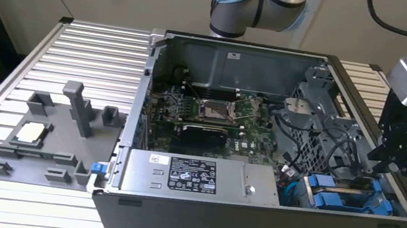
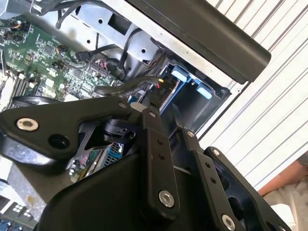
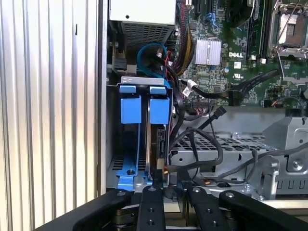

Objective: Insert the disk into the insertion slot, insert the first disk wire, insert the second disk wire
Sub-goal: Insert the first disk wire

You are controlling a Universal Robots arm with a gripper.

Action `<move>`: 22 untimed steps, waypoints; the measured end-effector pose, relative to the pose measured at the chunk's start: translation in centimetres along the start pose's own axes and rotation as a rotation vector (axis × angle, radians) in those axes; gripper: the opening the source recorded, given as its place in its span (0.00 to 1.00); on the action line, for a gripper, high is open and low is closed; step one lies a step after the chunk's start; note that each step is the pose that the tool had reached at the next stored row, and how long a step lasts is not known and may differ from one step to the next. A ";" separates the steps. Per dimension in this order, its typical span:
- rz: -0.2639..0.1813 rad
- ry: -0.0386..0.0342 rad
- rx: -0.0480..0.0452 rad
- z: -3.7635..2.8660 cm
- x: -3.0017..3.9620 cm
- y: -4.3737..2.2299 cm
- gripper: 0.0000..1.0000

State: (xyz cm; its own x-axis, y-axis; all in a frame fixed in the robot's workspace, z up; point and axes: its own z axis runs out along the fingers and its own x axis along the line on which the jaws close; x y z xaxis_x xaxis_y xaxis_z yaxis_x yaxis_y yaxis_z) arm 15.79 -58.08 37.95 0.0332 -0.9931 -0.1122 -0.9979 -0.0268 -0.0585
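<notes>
The disk (image 3: pixel 158 144) stands on edge in the insertion slot of the drive cage (image 3: pixel 144 79), under a blue carrier tab (image 3: pixel 159 109). In the exterior view the blue carriers (image 1: pixel 337 197) sit at the case's front right corner. A black disk wire (image 2: pixel 120 88) ends in a connector with red and yellow leads (image 2: pixel 158 83) right at the disk's end (image 3: pixel 166 169). My gripper (image 3: pixel 172 188) hovers just over that connector, open, with nothing clearly clamped. It also shows in the second wrist view (image 2: pixel 161 109) and above the bay (image 1: pixel 391 169).
A second blue-tabbed carrier (image 3: pixel 130 109) sits beside the disk. Loose black cables (image 3: pixel 207 144) cross the metal cage next to the bay. The motherboard (image 1: pixel 212 112) and power supply (image 1: pixel 191 177) fill the open case. A grey fixture tray (image 1: pixel 44 141) lies at the exterior view's left.
</notes>
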 end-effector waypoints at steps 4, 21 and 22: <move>0.000 -0.0001 0.0000 0.15 -1.26 -0.04 0.27; 0.009 -0.0014 0.0042 0.26 -4.03 3.32 0.27; 0.010 -0.0026 0.0044 0.25 -4.05 3.56 0.27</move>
State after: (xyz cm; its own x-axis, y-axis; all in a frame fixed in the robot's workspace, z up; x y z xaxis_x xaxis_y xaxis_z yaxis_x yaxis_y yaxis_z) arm 12.11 -54.12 37.94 0.0230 -0.9931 -0.1154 -0.9980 -0.0160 -0.0617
